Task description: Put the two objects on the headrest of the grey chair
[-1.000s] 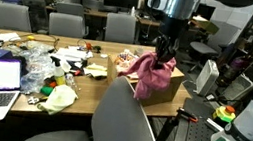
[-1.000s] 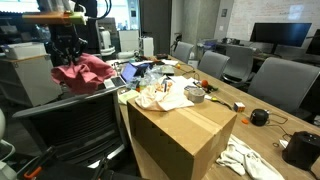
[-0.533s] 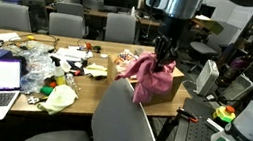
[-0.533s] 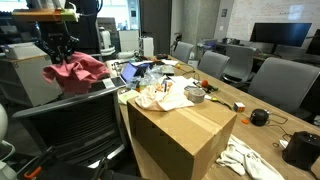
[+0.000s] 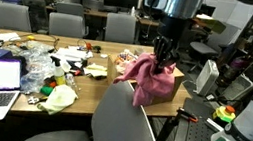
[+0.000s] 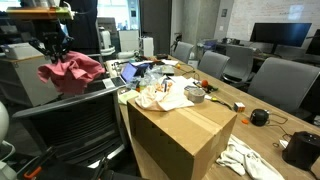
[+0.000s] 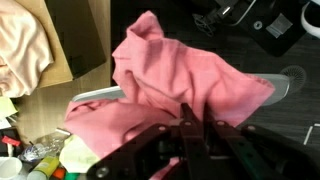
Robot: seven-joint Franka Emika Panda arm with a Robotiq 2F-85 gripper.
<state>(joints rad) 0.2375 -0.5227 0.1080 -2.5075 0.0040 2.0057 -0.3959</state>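
Over the grey chair (image 5: 121,120) in an exterior view, the gripper (image 5: 162,58) pinches the pink cloth (image 5: 149,77) tight, so it hangs down and can be carried.

Seen from the far side in an exterior view, the pink cloth (image 6: 73,70) is held up high. The patterned cloth (image 6: 165,97) lies on the cardboard box (image 6: 180,140), waiting its turn.

In the wrist view, the pink cloth (image 7: 190,85) droops over the headrest (image 7: 290,78). I cannot tell if they touch. Letting go looks like the next job.
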